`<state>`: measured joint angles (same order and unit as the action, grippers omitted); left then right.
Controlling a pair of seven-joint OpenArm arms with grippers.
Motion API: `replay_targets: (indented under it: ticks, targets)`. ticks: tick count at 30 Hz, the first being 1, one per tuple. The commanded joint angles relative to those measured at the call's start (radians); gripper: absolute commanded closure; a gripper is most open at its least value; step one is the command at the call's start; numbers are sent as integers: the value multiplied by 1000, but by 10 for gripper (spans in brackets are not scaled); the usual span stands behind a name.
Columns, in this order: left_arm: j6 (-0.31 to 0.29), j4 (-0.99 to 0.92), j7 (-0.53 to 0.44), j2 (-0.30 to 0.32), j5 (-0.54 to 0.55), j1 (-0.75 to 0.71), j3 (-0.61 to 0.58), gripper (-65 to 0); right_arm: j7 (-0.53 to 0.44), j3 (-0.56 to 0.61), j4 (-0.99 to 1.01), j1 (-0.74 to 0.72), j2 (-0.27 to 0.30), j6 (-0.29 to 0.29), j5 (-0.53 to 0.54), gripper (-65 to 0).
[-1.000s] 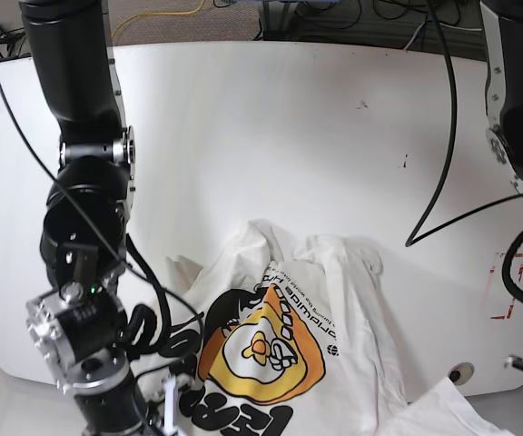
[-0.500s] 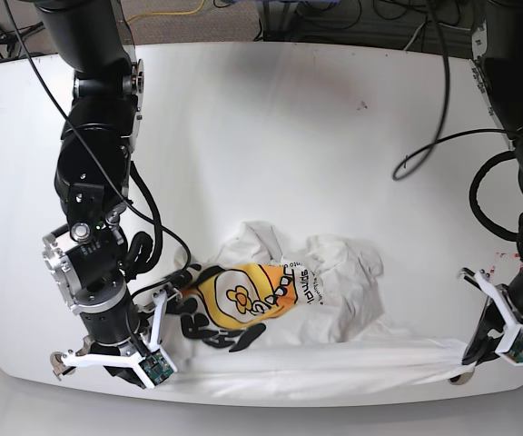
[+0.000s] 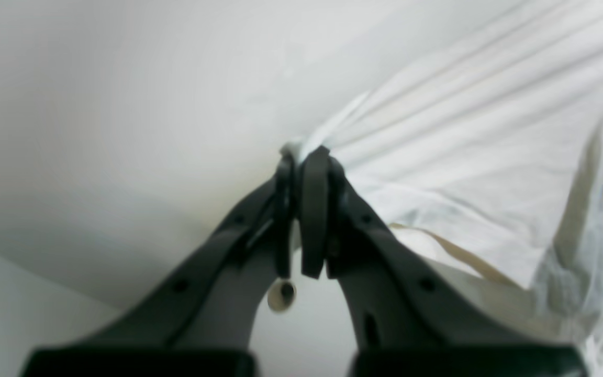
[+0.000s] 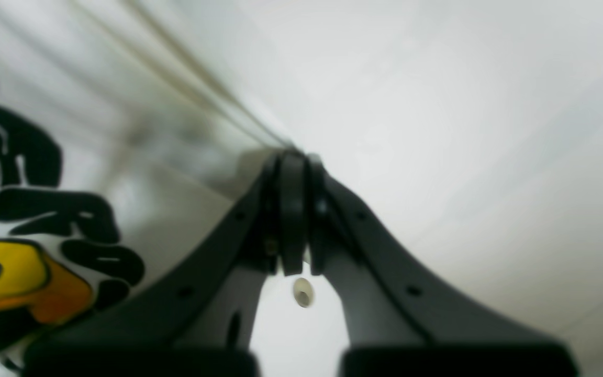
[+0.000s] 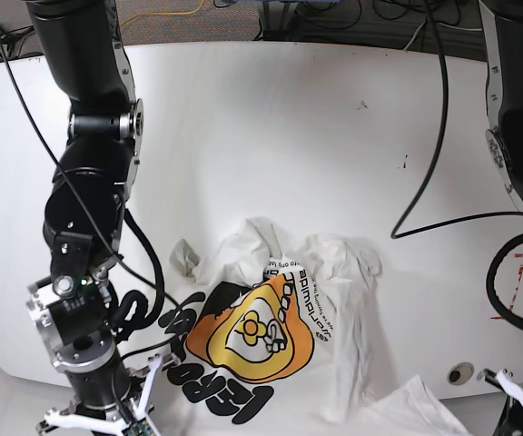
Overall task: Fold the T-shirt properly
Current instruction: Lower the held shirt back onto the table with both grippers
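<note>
Nearest the table's [image 5: 271, 118] front edge, left gripper [image 3: 304, 157] and right gripper [image 4: 292, 157] each pinch the T-shirt [image 5: 334, 263] taut, its printed front showing, collar end crumpled farther back, so no fold is made yet.

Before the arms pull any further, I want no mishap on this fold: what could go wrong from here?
The left gripper pinches only a thin corner of the T-shirt; under tension it may slip out. The right gripper likewise holds a narrow edge. The upper part of the shirt lies bunched on the table, so those wrinkles may be folded in. The held edge is high above the table's near rim and could drag over it if lowered.
</note>
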<state>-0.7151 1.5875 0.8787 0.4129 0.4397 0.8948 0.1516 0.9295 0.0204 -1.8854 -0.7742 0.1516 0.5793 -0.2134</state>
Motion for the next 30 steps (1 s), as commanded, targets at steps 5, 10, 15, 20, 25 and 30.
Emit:
replay_targets:
  ticks: [5, 10, 15, 20, 25, 30]
  targets:
    - [17, 30, -69, -3, -11, 143, -2, 0, -13, -11, 12, -175, 21, -11, -25, 0]
    - [17, 11, -74, -13, -12, 188, 9, 0, -27, -33, 85, -254, 47, -11, -17, 0]
    - [17, -19, -88, -18, -17, 211, 21, -1, -29, -66, 188, -320, 84, 9, -11, 0]
    - [17, -67, -123, -12, -31, 212, 21, -2, -6, -100, 235, -323, 116, 47, -9, 0]
    - [17, -147, -161, 3, -54, 189, 12, -3, 46, -130, 187, -237, 165, 117, -8, -6]
    - [17, -168, -168, 20, -63, 207, 19, -4, 35, -120, 172, -196, 166, 119, -7, -6]
